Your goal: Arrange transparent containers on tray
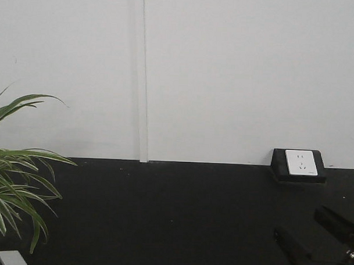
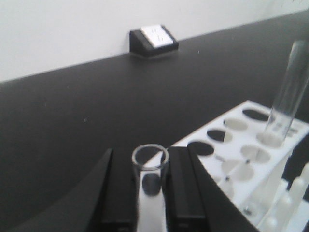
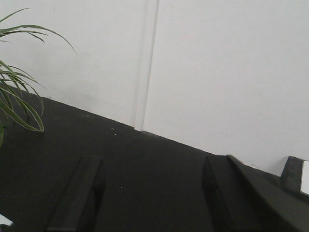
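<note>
Clear tube stands clamped in the left pincer, axis across its fingers. Empty, the right pincer gapes.

The left fingers are matte black, broad flat slabs with straight inner faces and a smoothly curved outer shoulder. The right fingers are the same dull black, long and blocky with squared tips. From the front, two black angular bars show, with a small silvery screw beside them.
</note>
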Controlling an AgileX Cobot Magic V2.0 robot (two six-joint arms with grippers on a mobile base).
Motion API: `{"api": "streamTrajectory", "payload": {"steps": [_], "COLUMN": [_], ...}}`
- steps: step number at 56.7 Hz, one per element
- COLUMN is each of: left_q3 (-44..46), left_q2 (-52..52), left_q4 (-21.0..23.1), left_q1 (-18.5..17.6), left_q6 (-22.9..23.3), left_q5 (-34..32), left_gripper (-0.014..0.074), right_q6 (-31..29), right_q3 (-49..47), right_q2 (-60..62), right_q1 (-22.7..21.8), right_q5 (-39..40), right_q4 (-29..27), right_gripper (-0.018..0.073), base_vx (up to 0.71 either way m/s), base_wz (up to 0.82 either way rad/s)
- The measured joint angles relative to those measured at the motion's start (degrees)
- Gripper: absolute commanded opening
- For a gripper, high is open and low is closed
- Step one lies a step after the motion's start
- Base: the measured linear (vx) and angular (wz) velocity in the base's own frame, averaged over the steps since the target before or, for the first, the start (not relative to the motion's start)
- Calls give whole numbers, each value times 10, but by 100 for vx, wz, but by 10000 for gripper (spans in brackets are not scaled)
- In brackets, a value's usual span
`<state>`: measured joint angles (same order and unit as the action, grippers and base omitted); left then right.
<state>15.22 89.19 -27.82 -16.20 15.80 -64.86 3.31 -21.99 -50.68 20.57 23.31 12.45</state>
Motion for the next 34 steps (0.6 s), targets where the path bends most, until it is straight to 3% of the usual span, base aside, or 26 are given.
{"api": "streamTrajectory", "payload": {"steps": [19,23,34], "left_q3": [8,29,142], "left_q2": [-176,-222,-331], "left_q4": [-2,-5,-22], "left_q1": [0,0,0], "left_q6": [42,51,94], "left_q5": [11,50,241], "left_gripper": [-1,-1,-1], "right_q6": [0,0,29], "right_q3": [0,0,0], "right_q2": [0,0,0], "right_q1": [0,0,0], "right_q5": [1,1,14], "right_q4": [0,0,11], "right_gripper": [484,484,484], "base_vx": [0,0,0], "base_wz": [0,0,0]}}
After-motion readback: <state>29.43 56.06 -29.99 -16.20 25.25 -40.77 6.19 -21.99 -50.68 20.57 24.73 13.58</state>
